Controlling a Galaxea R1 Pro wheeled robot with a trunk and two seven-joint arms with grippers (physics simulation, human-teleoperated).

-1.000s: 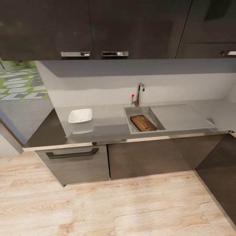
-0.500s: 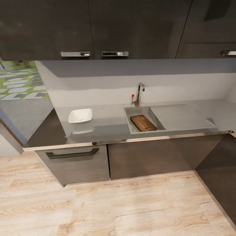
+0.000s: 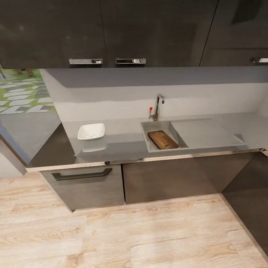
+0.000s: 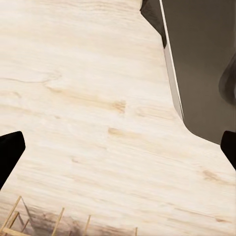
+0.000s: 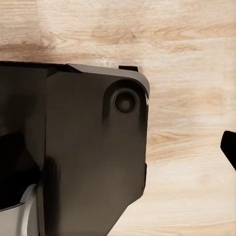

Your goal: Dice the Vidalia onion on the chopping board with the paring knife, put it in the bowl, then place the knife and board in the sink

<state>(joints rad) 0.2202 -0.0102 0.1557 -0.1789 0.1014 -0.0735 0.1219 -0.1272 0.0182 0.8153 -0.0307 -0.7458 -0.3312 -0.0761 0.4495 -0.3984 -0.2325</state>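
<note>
In the head view the dark brown chopping board (image 3: 162,140) lies slanted inside the steel basin of the sink (image 3: 147,130), below the chrome tap (image 3: 158,106) with its red-tipped lever. The white bowl (image 3: 91,131) stands on the grey countertop (image 3: 123,136) to the left of the sink; I cannot tell what is in it. The paring knife and the onion are hidden or out of view. My left gripper (image 4: 118,150) is open, its dark fingertips (image 4: 9,152) wide apart over the wood floor. My right gripper (image 5: 118,152) hangs open above the robot's dark base (image 5: 93,147).
Dark cabinet fronts with a bar handle (image 3: 82,174) stand under the worktop, and upper cabinets (image 3: 111,33) hang above it. The counter turns a corner at the right (image 3: 249,175). Light wood-plank floor (image 3: 130,234) lies between me and the cabinets.
</note>
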